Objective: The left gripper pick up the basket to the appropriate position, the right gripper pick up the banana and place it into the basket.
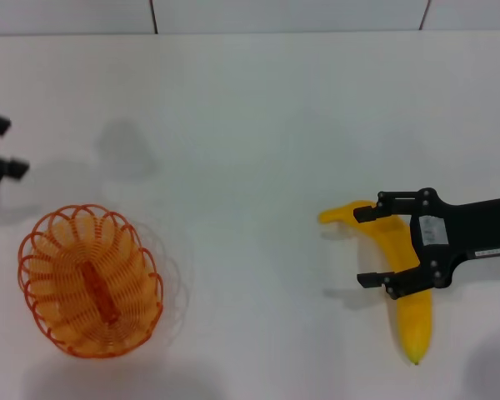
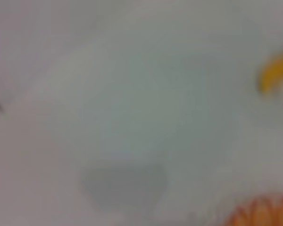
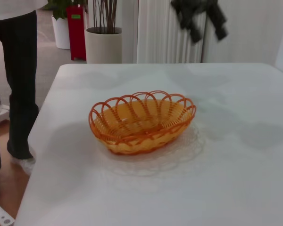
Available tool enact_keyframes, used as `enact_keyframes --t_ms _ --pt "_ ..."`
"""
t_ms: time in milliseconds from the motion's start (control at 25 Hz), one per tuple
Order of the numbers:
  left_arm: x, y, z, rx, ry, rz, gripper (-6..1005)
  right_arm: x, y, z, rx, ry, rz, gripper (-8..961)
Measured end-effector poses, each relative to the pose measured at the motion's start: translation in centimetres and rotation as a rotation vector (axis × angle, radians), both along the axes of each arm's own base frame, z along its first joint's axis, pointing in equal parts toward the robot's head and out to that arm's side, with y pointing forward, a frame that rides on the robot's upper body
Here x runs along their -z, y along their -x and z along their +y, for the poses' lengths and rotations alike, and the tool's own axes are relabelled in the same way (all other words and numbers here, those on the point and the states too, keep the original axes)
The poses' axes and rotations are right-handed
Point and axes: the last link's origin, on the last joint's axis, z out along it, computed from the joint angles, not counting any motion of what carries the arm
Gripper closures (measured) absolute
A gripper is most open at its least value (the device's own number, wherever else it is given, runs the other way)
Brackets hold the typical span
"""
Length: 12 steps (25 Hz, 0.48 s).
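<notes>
Over the curved, smooth yellow banana (image 1: 410, 292) hangs the black right gripper (image 1: 371, 247), jaws spread apart astride its upper half, clasping nothing; its white label is unreadable. Well left of the banana, on the white bench (image 1: 250, 125), sits the oval orange wire-loop basket (image 1: 90, 282). Beyond the basket, the black left gripper (image 1: 4, 146) hovers, jaws released.
</notes>
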Motion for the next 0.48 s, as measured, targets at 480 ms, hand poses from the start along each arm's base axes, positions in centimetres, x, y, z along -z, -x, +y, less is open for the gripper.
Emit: enact_keyframes --t_ms 480 --pt "6.7 -1.1 1.0 0.119 0.142 0.226 201 0.0 0.2 0.2 -0.006 -0.001 0.001 62"
